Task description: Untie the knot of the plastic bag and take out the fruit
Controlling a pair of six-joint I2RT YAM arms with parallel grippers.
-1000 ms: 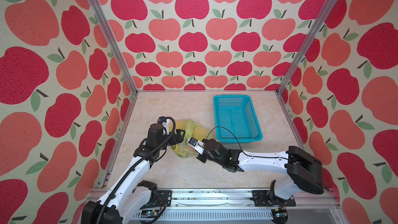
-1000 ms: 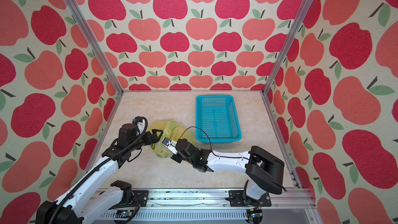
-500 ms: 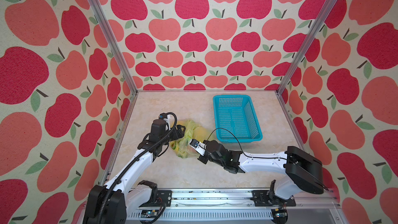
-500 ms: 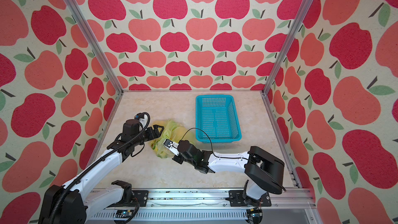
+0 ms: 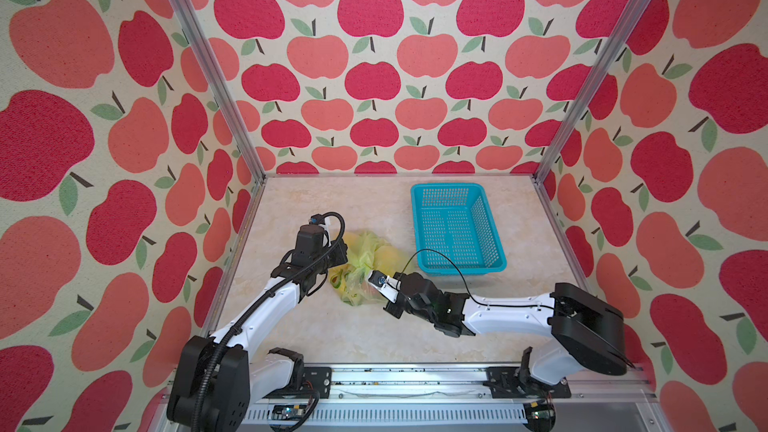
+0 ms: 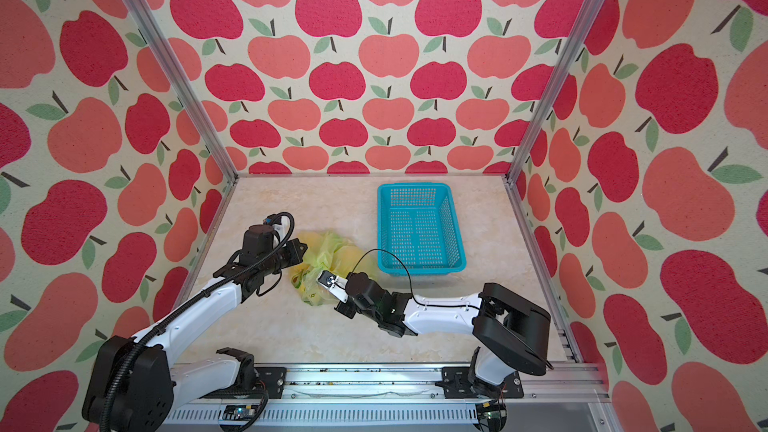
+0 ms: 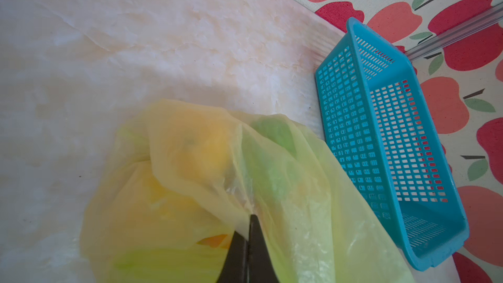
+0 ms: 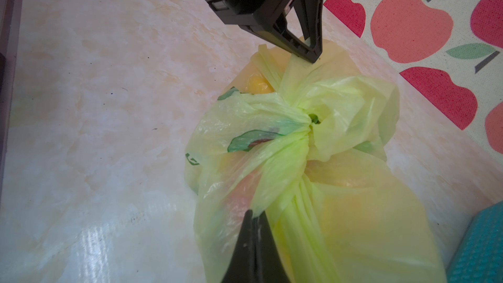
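The plastic bag (image 5: 362, 264) (image 6: 328, 261) lies crumpled on the marble floor between both arms, tied shut. Its knot (image 8: 307, 129) shows in the right wrist view as a tight yellow-green twist. My left gripper (image 7: 251, 217) (image 8: 313, 57) is shut on a fold of bag plastic on the bag's far side. My right gripper (image 8: 251, 213) is shut on a tail running from the knot. The fruit stays inside and shows only as blurs through the plastic: a yellow-orange fruit (image 7: 206, 151), a green fruit (image 7: 272, 134), a pinkish fruit (image 8: 239, 186).
A teal perforated basket (image 5: 446, 187) (image 6: 413, 187) (image 7: 343, 121) stands right of the bag, toward the back, with nothing in it. Apple-print walls with aluminium posts enclose the floor on three sides. The arm bases sit on the front rail.
My left gripper, open a second ago beside the bag, has moved in and shut on the bag's plastic. My right gripper has stayed shut on the tail, shifting only slightly.
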